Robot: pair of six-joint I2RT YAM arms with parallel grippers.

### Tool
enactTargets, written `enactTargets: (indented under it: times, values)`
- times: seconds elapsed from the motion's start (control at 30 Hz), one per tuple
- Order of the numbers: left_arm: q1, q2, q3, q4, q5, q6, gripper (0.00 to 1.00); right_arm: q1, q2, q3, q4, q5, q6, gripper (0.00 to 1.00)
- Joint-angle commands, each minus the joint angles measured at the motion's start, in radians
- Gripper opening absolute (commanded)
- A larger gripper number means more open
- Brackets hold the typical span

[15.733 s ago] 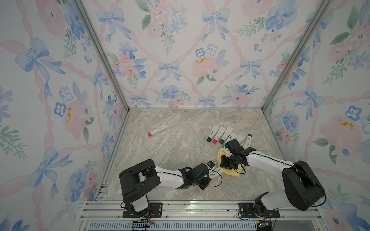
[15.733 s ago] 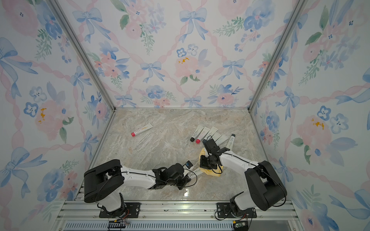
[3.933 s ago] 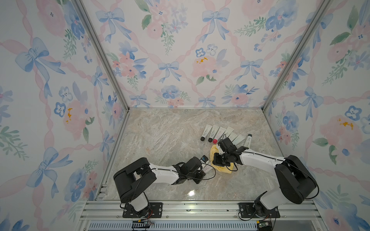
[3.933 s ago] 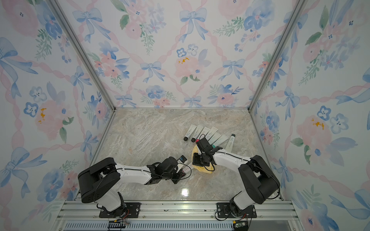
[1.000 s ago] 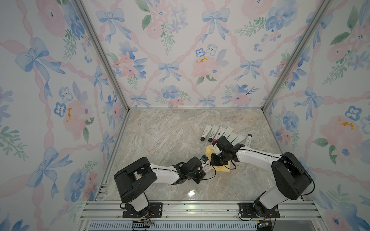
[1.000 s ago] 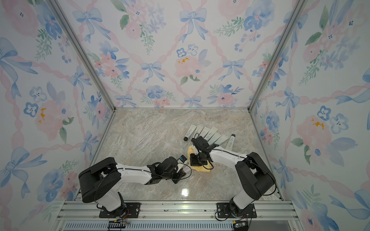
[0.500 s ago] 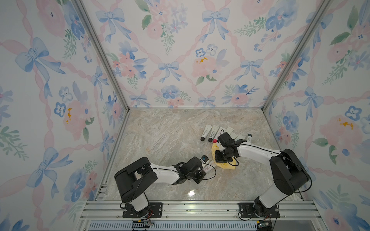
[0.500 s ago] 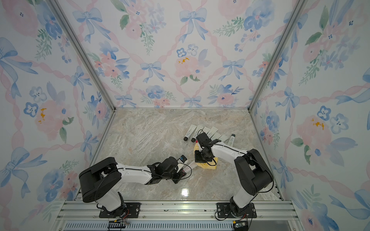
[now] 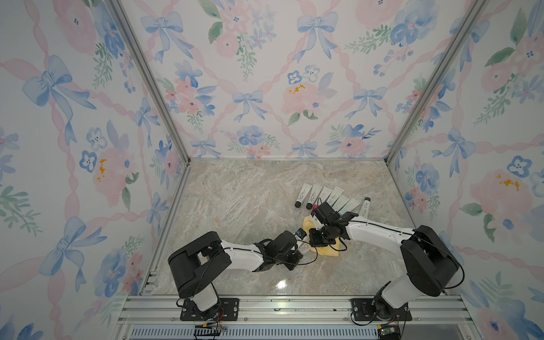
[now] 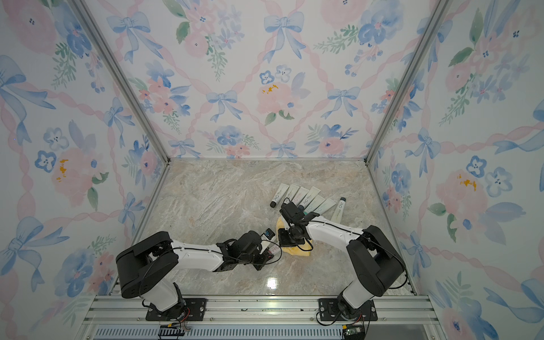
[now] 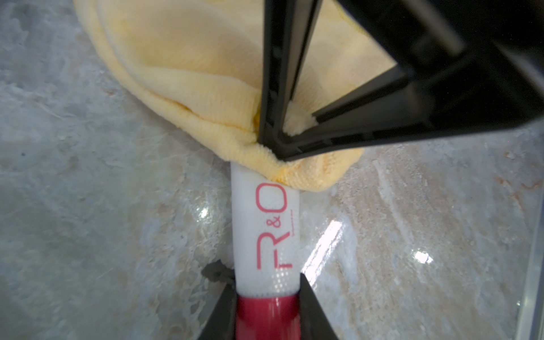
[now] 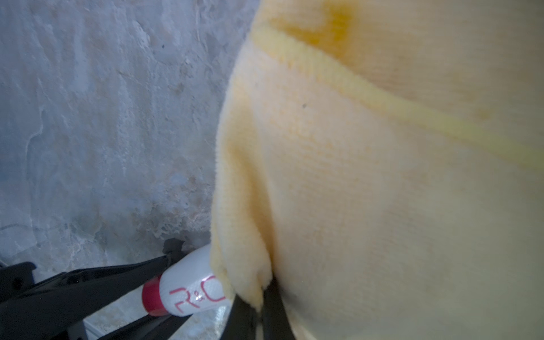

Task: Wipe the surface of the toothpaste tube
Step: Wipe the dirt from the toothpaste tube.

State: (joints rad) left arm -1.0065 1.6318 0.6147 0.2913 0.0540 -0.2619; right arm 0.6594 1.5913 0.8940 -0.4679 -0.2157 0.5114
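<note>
At 5 o'clock from the table (image 9: pixel 235 206) centre, the left gripper (image 11: pixel 266 297) pinches the tube (image 11: pixel 265 229) by its cap (image 11: pixel 265 319); the right gripper (image 12: pixel 260 304), pinching the cloth (image 12: pixel 368 176), should press lightly and stroke lengthwise.

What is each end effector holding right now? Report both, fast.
Left end effector: closed on the toothpaste tube.
Right end effector: closed on the yellow cloth.

Floral wallpaper walls (image 9: pixel 265 88) (blue bows) enclose a marble floor (image 9: pixel 235 203).
</note>
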Motion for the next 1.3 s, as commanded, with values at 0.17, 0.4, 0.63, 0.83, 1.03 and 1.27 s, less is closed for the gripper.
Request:
enactTargets:
  times: [0.17,0.4,0.63,0.83,1.03,1.27]
  values:
    - [-0.004,0.040,-0.008,-0.077,0.021,0.006,0.28,-0.119,0.107,0.027,-0.104,0.091,-0.050,0.06]
    - [-0.004,0.040,-0.009,-0.076,0.022,0.006,0.28,-0.155,0.148,0.081,-0.134,0.193,-0.082,0.06]
    - [-0.004,0.044,-0.006,-0.076,0.024,0.007,0.28,-0.088,0.114,0.058,-0.133,0.143,-0.060,0.06]
    - [-0.004,0.047,-0.004,-0.077,0.024,0.006,0.27,0.006,0.042,-0.015,-0.041,-0.079,0.017,0.06]
    - [-0.003,0.056,0.001,-0.077,0.029,0.007,0.27,0.030,0.022,-0.068,0.020,-0.159,0.052,0.07]
    - [-0.004,0.052,-0.003,-0.078,0.026,0.006,0.28,-0.079,0.087,-0.001,-0.109,0.106,-0.036,0.06]
